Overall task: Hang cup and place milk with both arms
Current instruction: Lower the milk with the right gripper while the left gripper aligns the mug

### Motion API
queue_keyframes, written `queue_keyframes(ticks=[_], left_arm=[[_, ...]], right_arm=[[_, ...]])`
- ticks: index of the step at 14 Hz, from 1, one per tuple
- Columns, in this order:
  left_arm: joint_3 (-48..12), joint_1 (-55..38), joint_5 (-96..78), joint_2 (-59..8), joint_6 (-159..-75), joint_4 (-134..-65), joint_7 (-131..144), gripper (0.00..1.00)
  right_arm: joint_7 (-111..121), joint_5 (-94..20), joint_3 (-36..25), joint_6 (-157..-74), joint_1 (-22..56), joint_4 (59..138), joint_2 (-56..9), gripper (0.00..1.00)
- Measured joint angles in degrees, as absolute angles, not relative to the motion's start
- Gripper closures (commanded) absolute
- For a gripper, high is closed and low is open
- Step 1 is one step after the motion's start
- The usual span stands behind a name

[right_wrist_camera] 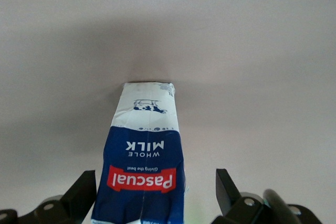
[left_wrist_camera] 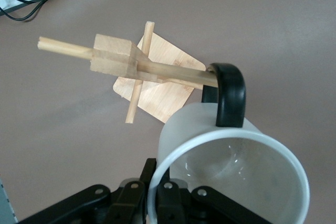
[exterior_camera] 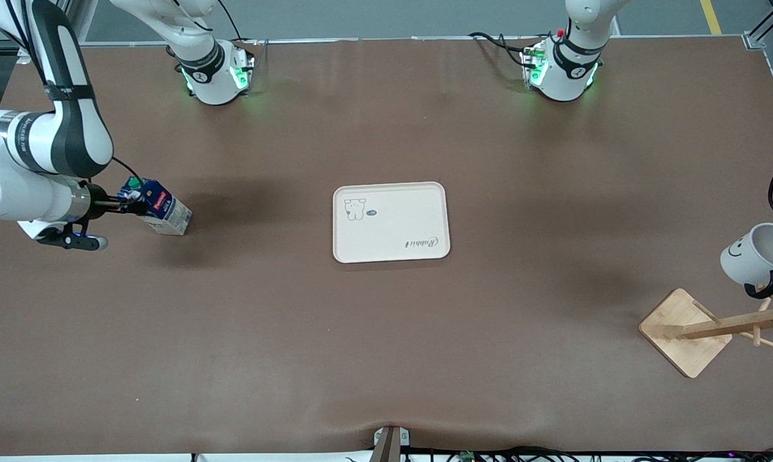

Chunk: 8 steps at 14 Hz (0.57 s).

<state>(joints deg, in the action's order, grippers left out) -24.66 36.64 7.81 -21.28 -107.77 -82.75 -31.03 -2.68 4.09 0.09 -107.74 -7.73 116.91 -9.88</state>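
Front view: left gripper, clamped on the cup rim, holds its handle at the rack peg (keep level); right gripper, fingers spread, straddles the milk near the table's right-arm end.

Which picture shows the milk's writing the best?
The right wrist view: the milk fills it, label words readable, between the open right gripper fingers. The front view shows it small, standing on the table. The left wrist view doesn't show it.
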Motion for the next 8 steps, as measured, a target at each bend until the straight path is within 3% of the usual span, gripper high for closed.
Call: queue_keyframes(ticks=[8], left_arm=[[-24.7, 36.7, 7.6, -22.4, -109.6, -82.7, -31.5, 1.0]], right_arm=[[-2.7, 4.1, 0.1, -106.9, -7.7, 113.8, -9.1, 0.0]])
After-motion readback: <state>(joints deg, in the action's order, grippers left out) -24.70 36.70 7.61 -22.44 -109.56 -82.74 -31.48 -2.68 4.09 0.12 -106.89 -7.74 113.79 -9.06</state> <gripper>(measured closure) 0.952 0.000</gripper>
